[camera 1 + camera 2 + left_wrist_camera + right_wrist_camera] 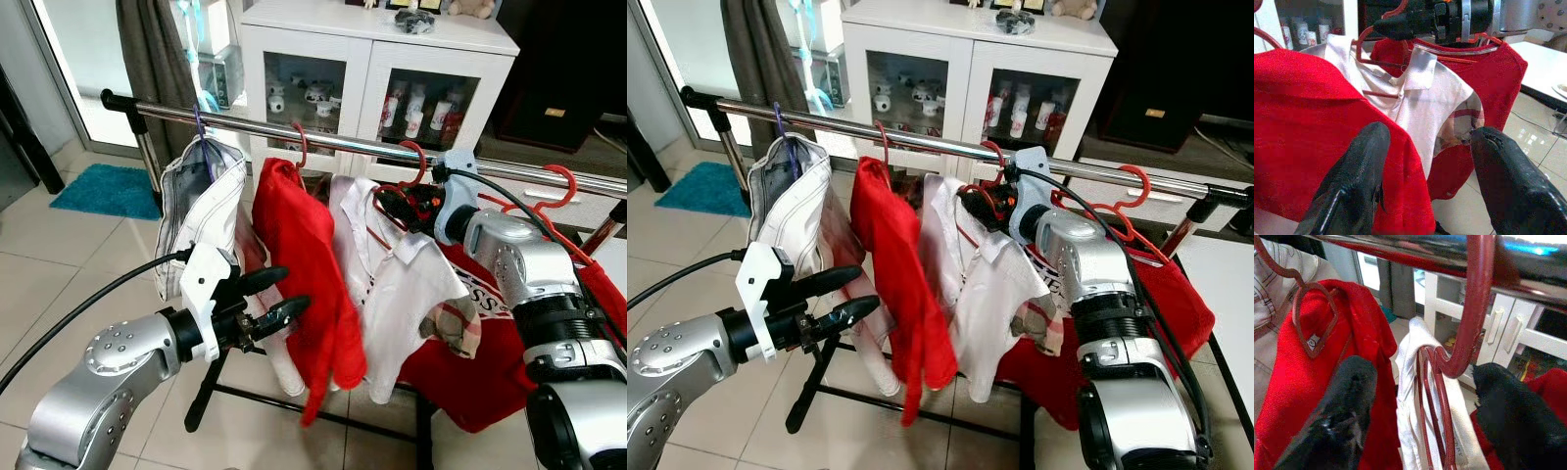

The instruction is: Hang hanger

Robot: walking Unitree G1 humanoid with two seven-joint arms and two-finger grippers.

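Two silver arms reach toward a chrome clothes rail point(333, 140). The right gripper point(397, 206), raised just under the rail, has its fingers spread wide on either side of the dark red plastic hanger point(1459, 333), whose hook curls over the bar. That hanger carries a white collared shirt point(397, 284), which leaves its arms partly showing. The left gripper point(279, 299), held low and level, is parted and empty before a hanging red shirt point(309, 264).

One rail point(323, 137); four hung garments: white garment point(201, 211), red shirt point(309, 264), white shirt point(407, 294), red shirt point(490, 362); two grippers: left point(279, 294), right point(390, 206); one cabinet point(377, 59).
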